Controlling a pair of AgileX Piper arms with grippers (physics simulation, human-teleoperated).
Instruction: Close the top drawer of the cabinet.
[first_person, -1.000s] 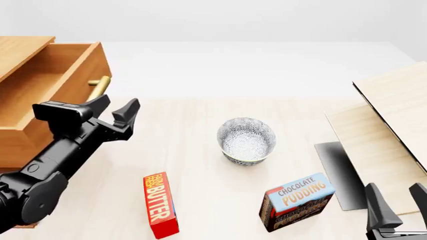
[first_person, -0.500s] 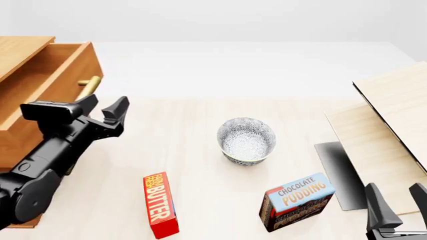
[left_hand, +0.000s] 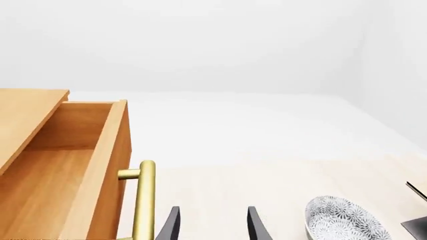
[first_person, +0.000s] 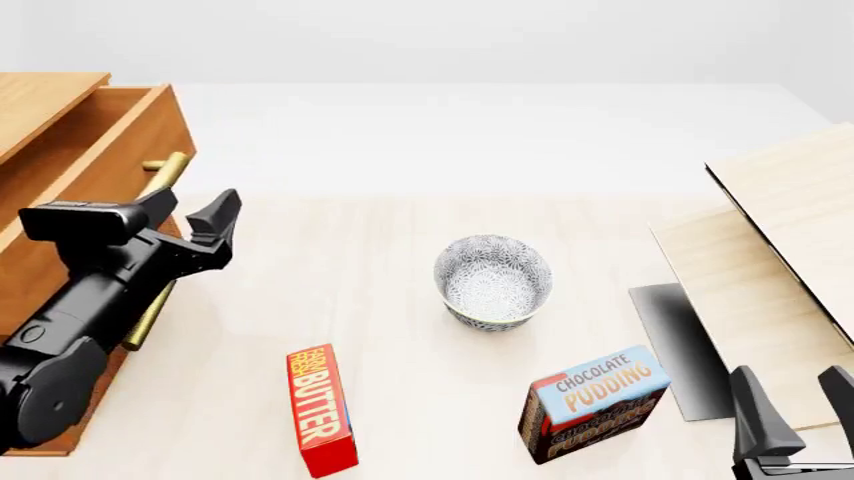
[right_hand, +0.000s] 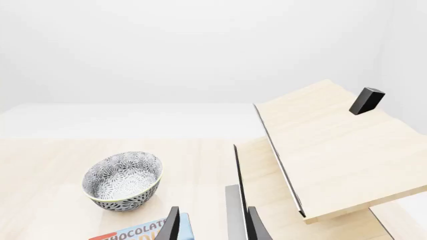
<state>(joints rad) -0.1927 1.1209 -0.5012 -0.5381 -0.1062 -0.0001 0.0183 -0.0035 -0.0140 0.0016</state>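
Left jaws (first_person: 187, 222) spread, empty, beside handle (left_hand: 143, 200). Drawer (first_person: 94, 160) part open: push front squarely, avoid snagging handle. Right jaws (first_person: 795, 400) spread, idle.

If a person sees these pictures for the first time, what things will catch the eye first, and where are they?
The open top drawer of the wooden cabinet at far left draws the eye first, with the black left gripper open beside its brass handle. Next comes the patterned bowl in the middle of the table. Nearer the camera lie a red butter box and a chocolate pudding box.
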